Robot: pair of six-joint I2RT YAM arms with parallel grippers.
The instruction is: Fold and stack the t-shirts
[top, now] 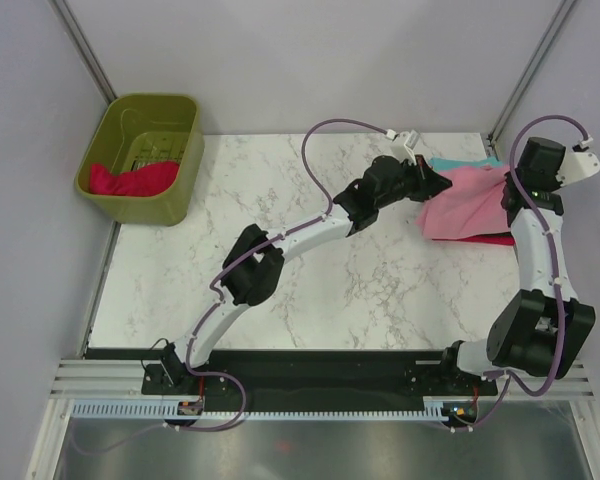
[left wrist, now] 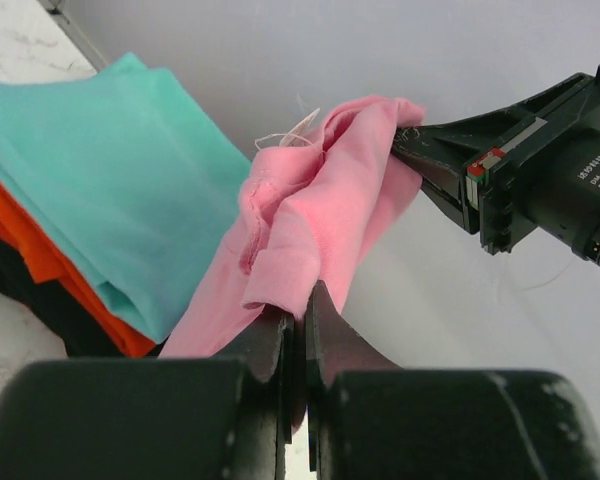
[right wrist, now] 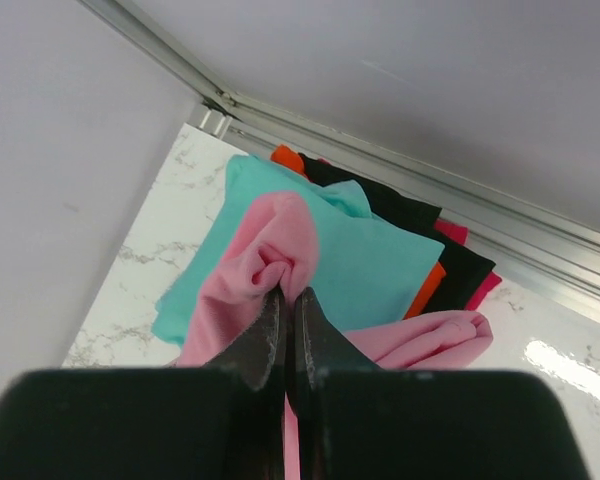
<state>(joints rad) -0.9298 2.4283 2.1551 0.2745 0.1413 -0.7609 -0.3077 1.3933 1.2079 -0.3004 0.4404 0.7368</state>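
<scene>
Top external: left gripper [top: 438,183] and right gripper [top: 507,192] both clamped on light pink t-shirt [top: 465,205], draped over folded stack, table [top: 280,300] far right; teal t-shirt [left wrist: 100,180] topmost. Crimson t-shirt [top: 130,180] in basket [top: 185,185].

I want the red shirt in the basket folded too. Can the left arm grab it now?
Probably not yet. The left gripper is shut on the pink shirt, and the red shirt lies in the basket far off.

I see a pink t-shirt [left wrist: 310,230], teal t-shirt [left wrist: 110,170], orange t-shirt [left wrist: 35,250] and black t-shirt [right wrist: 420,215]. The surface [top: 380,300] is grey-veined white.
</scene>
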